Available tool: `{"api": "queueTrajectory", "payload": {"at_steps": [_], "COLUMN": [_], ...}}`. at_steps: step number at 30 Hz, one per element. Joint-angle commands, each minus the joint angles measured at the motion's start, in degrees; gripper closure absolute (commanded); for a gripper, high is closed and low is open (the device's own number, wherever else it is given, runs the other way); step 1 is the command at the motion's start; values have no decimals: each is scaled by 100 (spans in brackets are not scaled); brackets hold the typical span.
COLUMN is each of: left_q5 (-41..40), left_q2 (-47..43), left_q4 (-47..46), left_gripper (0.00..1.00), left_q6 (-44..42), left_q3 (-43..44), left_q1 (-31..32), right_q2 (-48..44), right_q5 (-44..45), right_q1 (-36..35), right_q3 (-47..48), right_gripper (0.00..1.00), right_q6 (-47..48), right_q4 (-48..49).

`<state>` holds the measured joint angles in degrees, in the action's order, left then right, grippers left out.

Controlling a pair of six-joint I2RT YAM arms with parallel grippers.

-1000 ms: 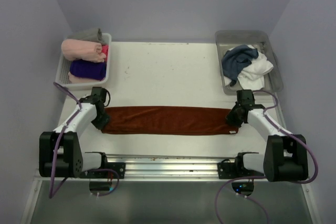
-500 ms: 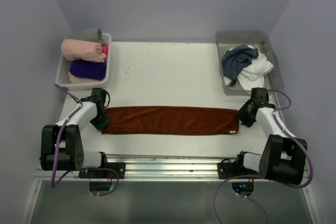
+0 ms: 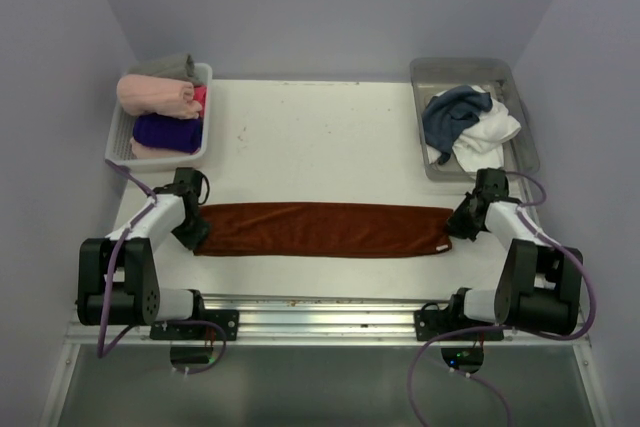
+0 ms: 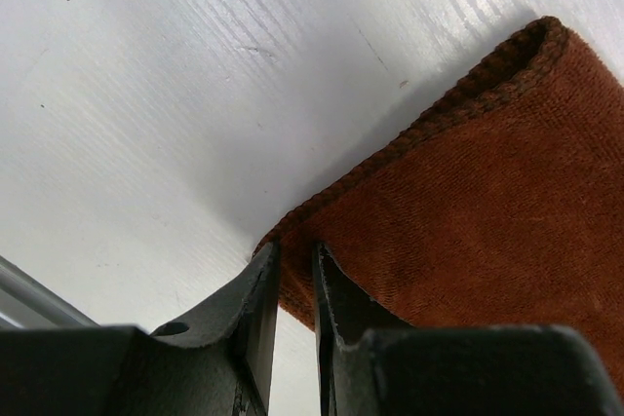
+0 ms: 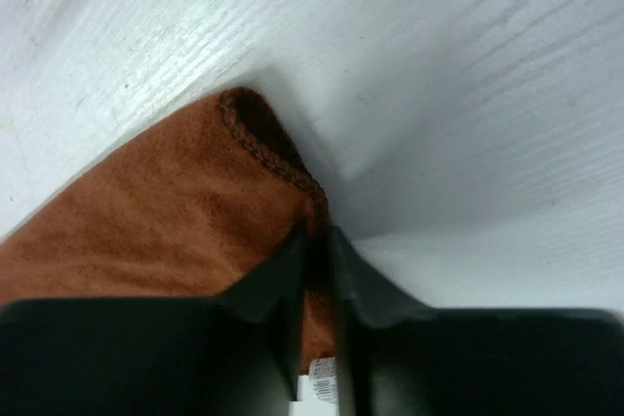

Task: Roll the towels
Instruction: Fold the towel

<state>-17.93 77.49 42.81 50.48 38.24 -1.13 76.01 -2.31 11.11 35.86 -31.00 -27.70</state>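
Left claw [image 3: 190,230] is pinched almost shut on the hem at one short end of the long rust-brown terry towel [image 3: 320,230]. My right claw [image 3: 463,221] is pinched a little tighter on the hem at the other short end. That towel lies flat and stretched out on the near part of the white surface [image 3: 320,137], between my two arms.

I think the step now is getting the towel straight before I roll it. To do that well, I would pull both ends gently and evenly so no bumps form. Then I would roll slowly and tightly from one end, with the sides lined up. Each claw holds only a thin edge of soft cloth, so a hard tug could make it slip out.

Over in the grey metal tray [image 3: 525,137], the dark slate-blue towel [image 3: 452,112] and the white towel [image 3: 490,137] lie in a heap, well apart from the brown one. They are so bunched up that I cannot find their edges. Each wrist camera shows only one short end of the brown towel. The fingers hide how much cloth sits inside each claw.
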Motion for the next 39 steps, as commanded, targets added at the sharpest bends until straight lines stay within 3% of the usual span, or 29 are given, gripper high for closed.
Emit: {"api": "queueTrajectory", "payload": {"at_steps": [1, 3, 14, 28, 34, 39], "left_q5": [123, 132, 897, 1406, 1477, 1179], "left_q2": [108, 117, 187, 679, 610, 223], "left_q4": [-369, -387, -1063, -1670, -1732, -1364], "left_gripper": [77, 77, 79, 80, 80, 80], "left_q6": [32, 32, -38, 349, 340, 208], "left_q3": [-176, -194, -633, -502, -572, -572], "left_q1": [-63, -63, 51, 1342, 1536, 1536], "right_q2": [-6, -156, -1386, -2573, -2530, -2039], "right_q5": [-446, -446, -244, -1131, -895, -526], "right_q1": [-13, -13, -13, -153, -1066, -2445], "right_q3": [-193, -167, 412, 1423, 1994, 2381], "right_gripper": [94, 100, 100, 100, 100, 100], "right_q6": [59, 16, -99, -151, -546, -986], "right_q4": [248, 222, -577, -1061, -886, -421]}}
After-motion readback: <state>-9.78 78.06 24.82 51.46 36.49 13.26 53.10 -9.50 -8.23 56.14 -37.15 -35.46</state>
